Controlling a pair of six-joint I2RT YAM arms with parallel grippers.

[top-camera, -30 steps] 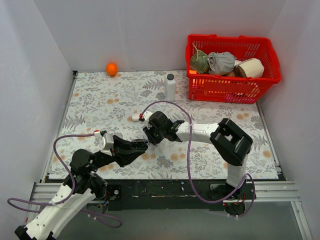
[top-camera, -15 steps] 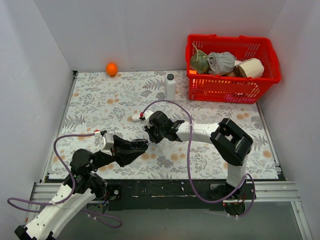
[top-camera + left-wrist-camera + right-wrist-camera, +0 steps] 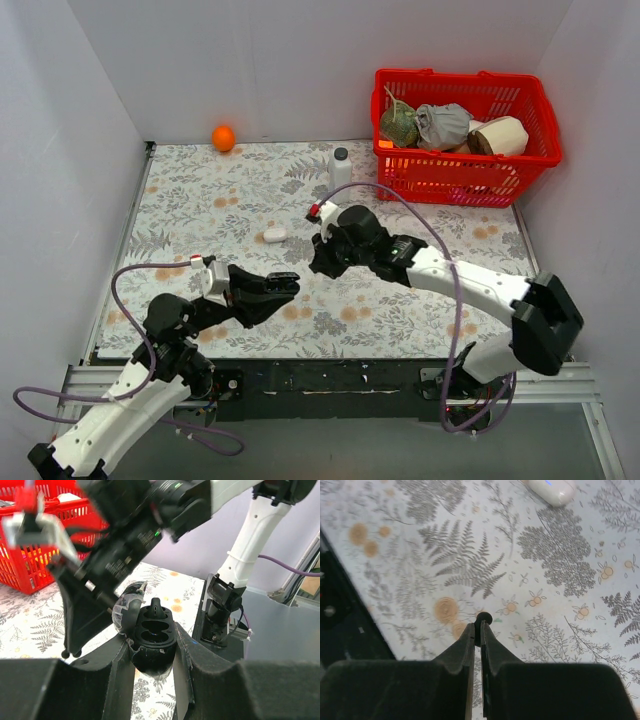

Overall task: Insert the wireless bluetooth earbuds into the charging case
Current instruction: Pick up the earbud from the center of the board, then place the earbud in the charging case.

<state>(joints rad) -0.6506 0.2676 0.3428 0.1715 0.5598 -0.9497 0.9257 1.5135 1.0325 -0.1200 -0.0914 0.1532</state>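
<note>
My left gripper is shut on an open black charging case, held above the table with its lid tipped back to the left. Both of its slots look empty, and a small black piece stands at its far end. My right gripper is shut on a tiny glossy black earbud, pinched at the fingertips above the floral cloth, just right of and beyond the case. A closed white pebble-shaped case lies on the cloth and also shows in the right wrist view.
A red basket with several items stands at the back right. A white bottle stands left of it. An orange ball lies at the back wall. The right arm's purple cable loops above the cloth.
My right arm has swung right and pulled back from the left gripper, uncovering the white case. My left gripper has shifted slightly up with the black case.
</note>
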